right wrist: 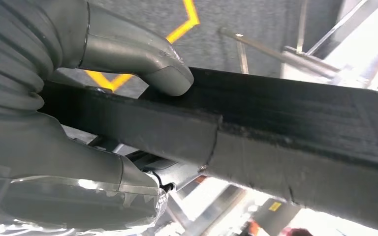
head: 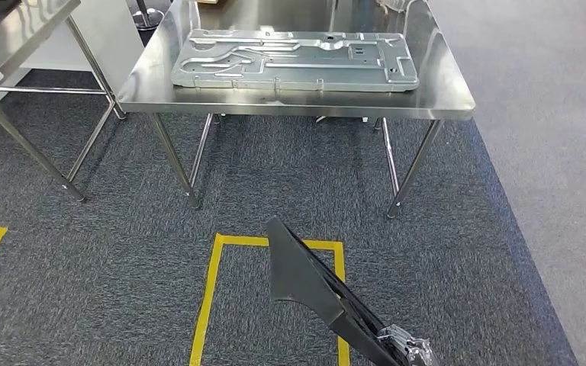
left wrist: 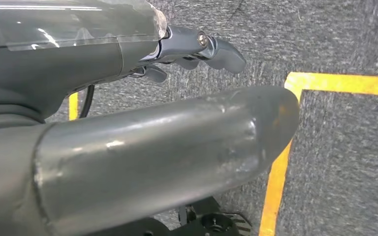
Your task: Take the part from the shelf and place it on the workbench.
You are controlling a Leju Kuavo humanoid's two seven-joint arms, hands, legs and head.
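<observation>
Gripping the black part (head: 305, 278) by one end, the right hand (right wrist: 78, 98) risks it swinging against the workbench (head: 442, 91); left hand (left wrist: 192, 49) hangs empty, fingers open.

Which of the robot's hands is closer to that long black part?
Right. The right hand grips the long black flat part, thumb pressed on top. The left hand hangs over grey carpet beside yellow floor tape, holding nothing.
</observation>
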